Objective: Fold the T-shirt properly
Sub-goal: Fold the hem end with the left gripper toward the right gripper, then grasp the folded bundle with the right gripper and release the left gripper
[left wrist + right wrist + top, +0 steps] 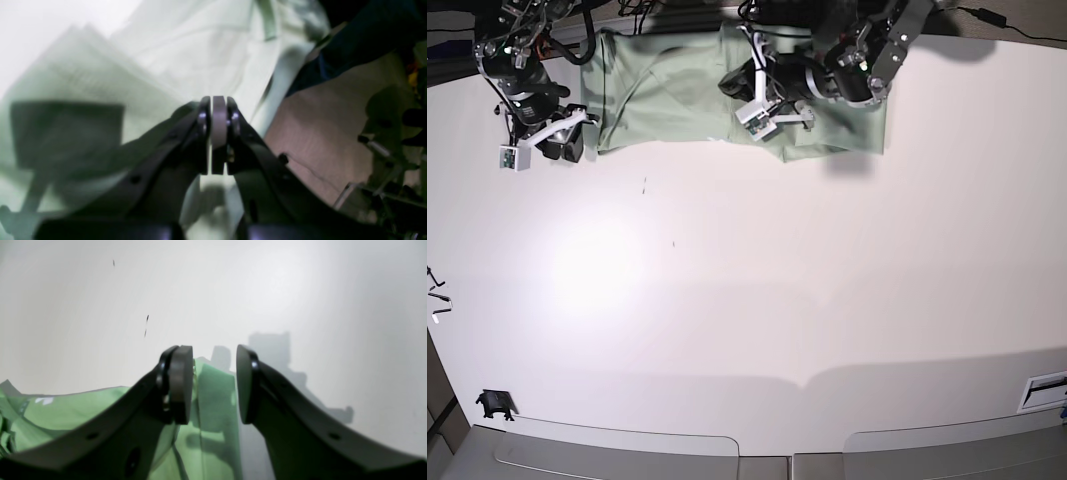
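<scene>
Item: T-shirt (677, 95), pale mint green, spread at far edge of white table (757, 280), partly doubled over

Step (judged): fold in progress, cloth being gathered

Left gripper (218, 133): jaws pressed together over shirt's middle; cloth between pads not discernible

Right gripper (214, 383): jaws parted, empty, shirt corner just beyond tips

Next move (judged): right jaws must pinch that corner

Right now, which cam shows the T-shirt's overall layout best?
Base view: the whole T-shirt lies spread along the table's far edge, between both arms. Left wrist shows blurred pale fabric behind the shut left gripper. Right wrist shows just part of the green cloth beneath the open right gripper.
</scene>
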### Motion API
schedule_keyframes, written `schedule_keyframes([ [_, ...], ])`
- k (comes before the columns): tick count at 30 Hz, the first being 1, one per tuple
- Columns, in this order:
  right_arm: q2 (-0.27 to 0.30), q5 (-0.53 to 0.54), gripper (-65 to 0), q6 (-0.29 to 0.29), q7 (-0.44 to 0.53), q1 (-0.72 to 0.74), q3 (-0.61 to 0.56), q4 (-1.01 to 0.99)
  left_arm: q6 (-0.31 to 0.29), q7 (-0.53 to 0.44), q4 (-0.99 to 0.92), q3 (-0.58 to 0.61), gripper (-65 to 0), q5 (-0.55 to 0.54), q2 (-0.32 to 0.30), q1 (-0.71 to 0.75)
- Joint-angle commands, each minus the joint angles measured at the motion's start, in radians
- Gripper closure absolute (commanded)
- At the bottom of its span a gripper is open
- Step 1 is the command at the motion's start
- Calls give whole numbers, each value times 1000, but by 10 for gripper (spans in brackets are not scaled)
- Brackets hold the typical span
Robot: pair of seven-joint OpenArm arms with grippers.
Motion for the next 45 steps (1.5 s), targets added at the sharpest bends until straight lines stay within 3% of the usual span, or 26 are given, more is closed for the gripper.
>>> schedule_keyframes([
  [1,14,-7,-206,1,22,2,10,15,-5,-5,39,-5,0,-24,3,-8],
  [3,17,-47,-231,1,33,2,14,15,-5,6,80,-6,0,-24,-16,-8],
  [7,57,-70,-388,0,39,-5,14,9,-5,6,155,-6,0,6,-64,-7],
  [9,82,-64,-409,0,46,-13,14,-10,-5,5,165,-6,0,33,-83,-7],
  [12,103,-11,-409,0,44,-14,25,-62,-5,3,165,-6,0,61,-106,-7],
  [16,117,142,-409,11,-6,-14,56,-162,-5,2,165,-6,0,64,-111,-8],
  [23,132,443,-409,142,-202,-14,60,-323,-5,-2,165,-6,0,64,-111,-8],
  [29,129,610,-409,186,-282,-15,59,-421,-5,-2,165,-6,0,64,-111,-8],
  [35,129,700,-409,198,-332,-15,59,-424,-5,-1,165,-6,0,65,-111,-8],
  [40,129,705,-405,197,-337,-14,59,-424,-5,-1,165,-6,0,64,-111,-8],
  [45,130,749,-340,198,-353,-14,59,-424,-5,-1,165,-6,0,65,-111,-8],
])
